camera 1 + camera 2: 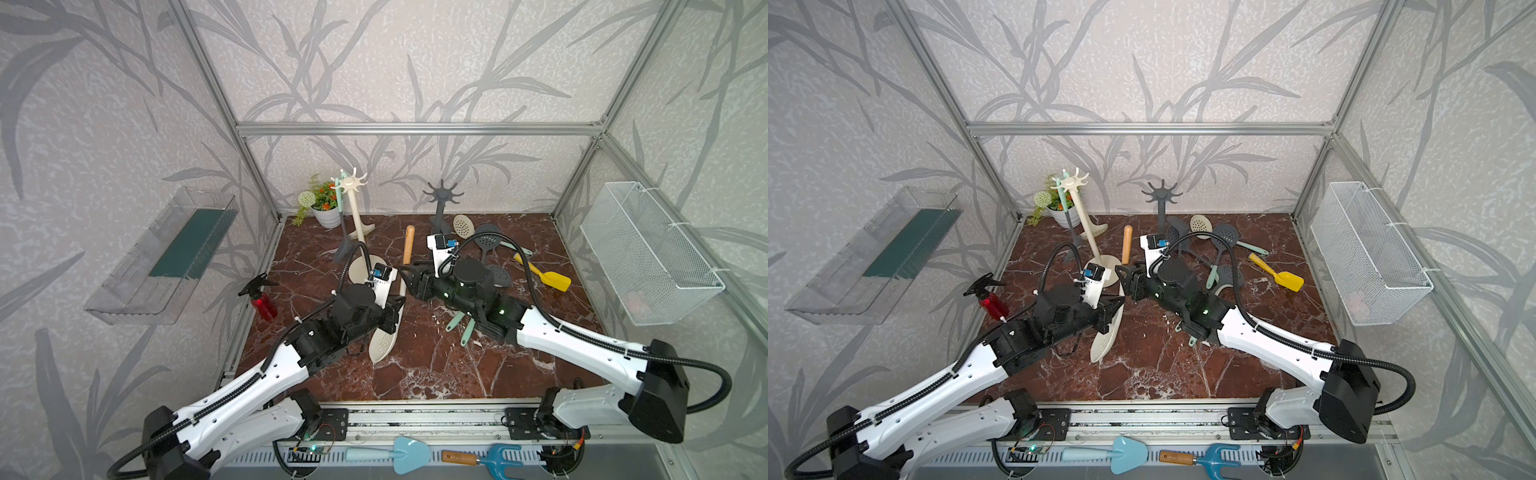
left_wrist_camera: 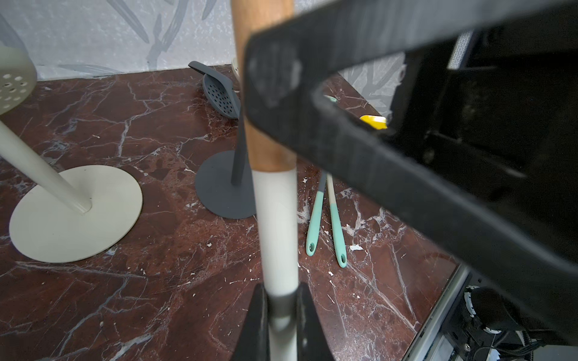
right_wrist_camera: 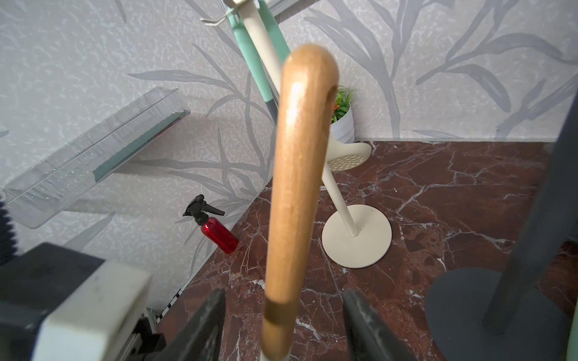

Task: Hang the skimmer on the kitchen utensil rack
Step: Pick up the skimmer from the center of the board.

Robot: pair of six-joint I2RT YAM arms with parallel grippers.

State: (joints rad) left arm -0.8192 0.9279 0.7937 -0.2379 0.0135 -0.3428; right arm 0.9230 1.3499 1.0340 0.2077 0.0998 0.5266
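The skimmer is cream with a slotted head [image 1: 382, 345] and a wooden handle [image 1: 409, 245], held slanting above the marble floor in both top views. My left gripper [image 2: 281, 297] is shut on its cream shaft [image 2: 275, 218]. My right gripper [image 3: 283, 300] is open, one finger on each side of the wooden handle [image 3: 300, 172] with a gap on both sides. The cream utensil rack [image 1: 353, 199] stands at the back left with a teal-handled tool hanging on it. A dark grey utensil rack [image 1: 441, 208] stands to its right, its hooks bare.
A red spray bottle [image 1: 262, 301] stands by the left wall and a plant pot [image 1: 326, 212] in the back corner. Grey skimmers [image 1: 488, 241], a yellow scoop [image 1: 548, 276] and teal-handled tools [image 1: 461, 324] lie on the right. A mesh basket [image 1: 648, 253] hangs on the right wall.
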